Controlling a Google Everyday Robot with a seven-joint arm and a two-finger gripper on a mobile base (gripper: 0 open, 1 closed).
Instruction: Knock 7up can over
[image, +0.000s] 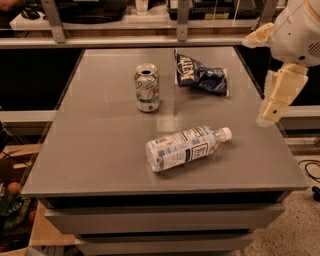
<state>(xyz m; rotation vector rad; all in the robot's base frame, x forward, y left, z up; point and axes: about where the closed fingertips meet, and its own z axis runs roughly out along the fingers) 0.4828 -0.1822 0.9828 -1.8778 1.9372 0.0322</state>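
The 7up can (147, 87) stands upright on the grey table (100, 150), left of centre towards the back. Its body is white and green and its silver top is opened. My gripper (278, 92) hangs at the right edge of the table, above the surface and well to the right of the can, touching nothing. The cream-white arm (300, 27) rises behind it to the upper right corner.
A clear plastic water bottle (186, 148) with a white cap lies on its side in the middle front. A dark blue chip bag (201, 76) lies at the back, right of the can. A shelf rail (150, 40) runs behind the table.
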